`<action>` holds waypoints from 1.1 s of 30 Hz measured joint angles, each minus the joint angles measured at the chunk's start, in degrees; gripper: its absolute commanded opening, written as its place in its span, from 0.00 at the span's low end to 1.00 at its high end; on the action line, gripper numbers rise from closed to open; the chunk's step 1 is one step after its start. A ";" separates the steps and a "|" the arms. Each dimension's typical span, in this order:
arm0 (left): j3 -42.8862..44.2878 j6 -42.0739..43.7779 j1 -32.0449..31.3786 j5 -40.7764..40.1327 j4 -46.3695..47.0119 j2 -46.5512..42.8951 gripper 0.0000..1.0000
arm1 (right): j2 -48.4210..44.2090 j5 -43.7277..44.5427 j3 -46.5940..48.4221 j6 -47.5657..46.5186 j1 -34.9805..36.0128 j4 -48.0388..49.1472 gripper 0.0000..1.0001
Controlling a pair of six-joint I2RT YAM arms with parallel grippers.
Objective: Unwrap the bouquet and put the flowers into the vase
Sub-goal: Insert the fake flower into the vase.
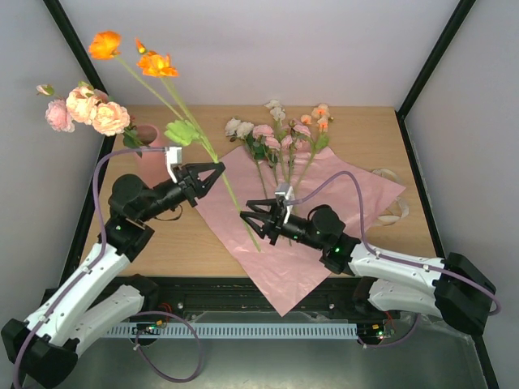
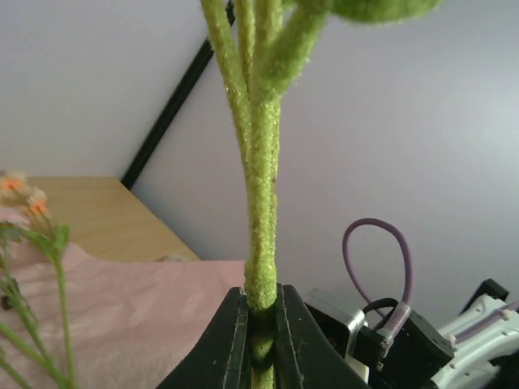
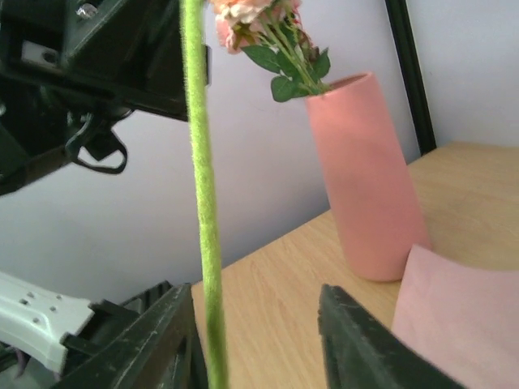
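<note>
Green flower stem (image 1: 233, 198) slants blooms-up toward far left — left pincer (image 1: 219, 170) clamps it, right pincer (image 1: 250, 224) open

Crowded left and middle of a wooden table, with bare wood lying open at the far right.
A long orange flower stem (image 1: 233, 196) is slanting across the gap between the left gripper (image 1: 217, 172), which is clamping it, and the right gripper (image 1: 246, 217), whose fingers are standing apart around it. Roses (image 1: 85, 109) are filling the mouth of the vase (image 3: 369, 178). Loose flowers (image 1: 280, 138) are covering the far end of the pink sheet (image 1: 324, 235). The table (image 1: 365, 134) is lying bare beyond them.
</note>
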 measured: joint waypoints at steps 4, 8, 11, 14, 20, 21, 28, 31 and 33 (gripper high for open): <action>2.40 5.60 0.00 -4.83 -5.79 -2.40 0.02 | -0.48 1.64 0.00 -0.04 0.04 -1.42 0.89; 8.24 12.39 0.00 -11.43 -12.63 -2.38 0.04 | -1.20 2.86 0.00 -0.42 0.04 -2.40 0.99; 13.25 18.69 0.00 -17.53 -16.74 -2.19 0.02 | -1.79 3.32 0.00 -0.37 0.07 -2.95 0.99; 18.73 24.96 0.00 -25.05 -19.28 -1.33 0.02 | -2.51 3.74 0.00 -0.35 0.07 -4.11 0.99; 27.98 34.75 0.02 -39.39 -20.46 3.45 0.02 | -4.52 4.63 0.00 -0.42 0.04 -6.10 0.99; 29.66 36.09 0.11 -41.66 -20.55 4.92 0.02 | -4.87 4.72 0.00 -0.50 0.07 -6.45 0.99; 38.05 41.51 3.54 -50.84 -21.03 14.01 0.02 | -7.41 5.64 0.00 -1.42 0.07 -8.92 0.99; 41.77 42.51 6.51 -52.52 -22.27 17.00 0.02 | -8.31 5.84 0.00 -1.95 0.07 -10.01 0.99; 44.28 42.77 8.70 -53.55 -22.82 18.62 0.02 | -8.85 5.90 0.00 -2.43 0.07 -10.84 0.99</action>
